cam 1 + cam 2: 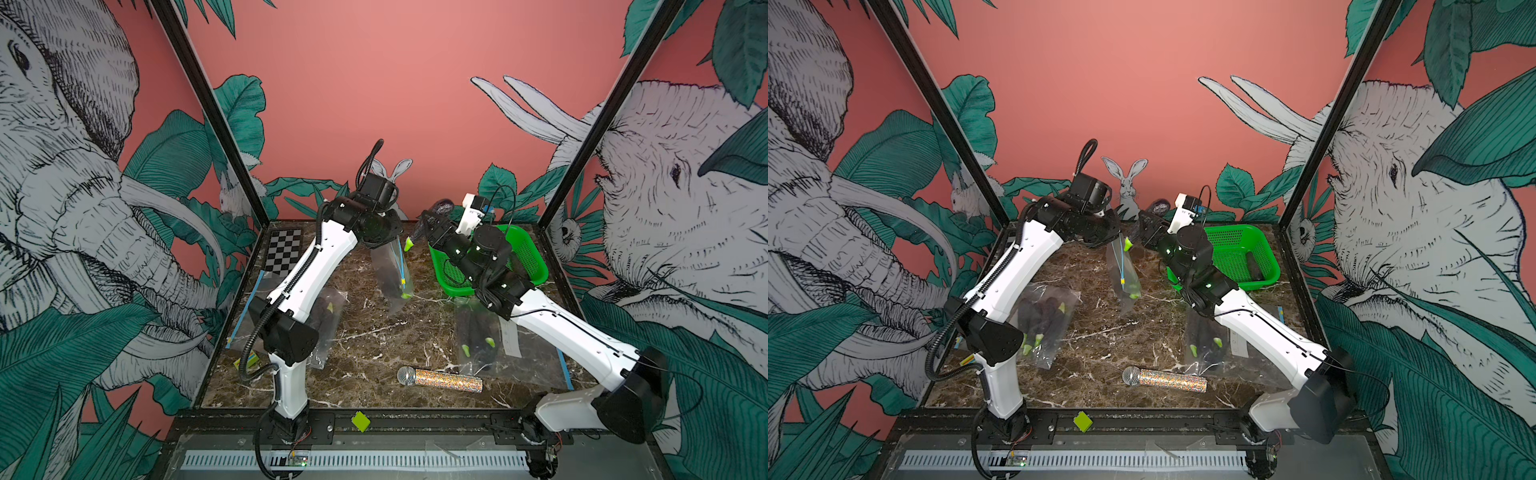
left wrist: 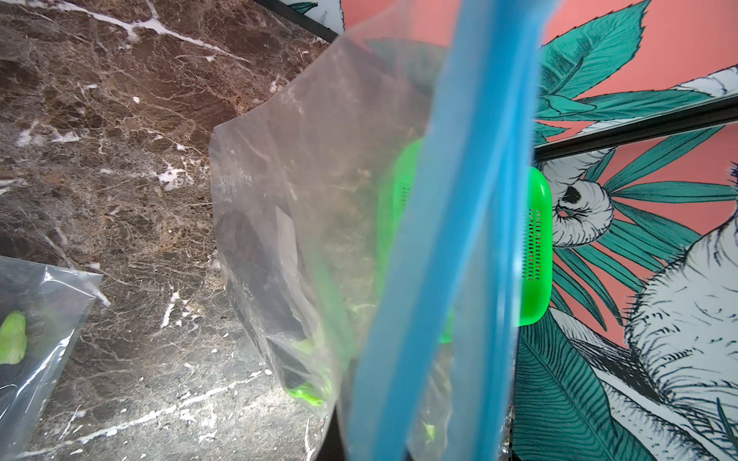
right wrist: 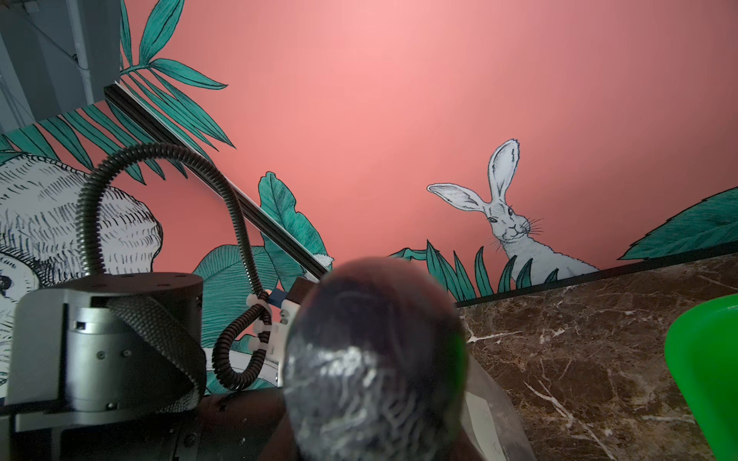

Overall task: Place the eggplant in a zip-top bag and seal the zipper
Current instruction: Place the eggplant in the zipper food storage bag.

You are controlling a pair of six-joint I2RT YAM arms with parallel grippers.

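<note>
Top views, table (image 1: 374, 340): brown marble with white veins; clock positions are read here with 12 at the pink wall and 6 at the arm bases.
Left arm (image 1: 316, 266): rises from 7 o'clock and reaches toward the centre-back.
Right arm (image 1: 561, 328): rises from 5 o'clock and crosses over the basket toward 12.
Basket (image 1: 536, 262): green mesh at 2 o'clock, with a dark item inside it in a top view.
Spare bags (image 1: 1046, 324): two lie flat, one at 8 o'clock and one at 4 o'clock. Each holds dark eggplants with green stems.
Checkerboard (image 1: 284, 251): lies flat at 10 o'clock.
Bag (image 1: 390, 274): clear, hanging by its top at about 12 o'clock, with its lower end near the marble. A dark shape with a green tip shows through its lower part.
Zipper (image 2: 459, 199): the blue strips run along the bag's mouth and part from each other in the left wrist view.
Microphone (image 1: 440, 379): glittery, lying on its side at 5 o'clock.
Eggplant (image 1: 441, 205): held off the table at 12 o'clock and tilted, with its round dark end up. Its green stem points down at the bag's mouth; whether the stem is inside cannot be told.
Left gripper (image 1: 384, 239): fingers fully closed, pinching the bag's top edge.
Right gripper (image 1: 428, 224): fingers partly spread and clamped around the eggplant's body.
</note>
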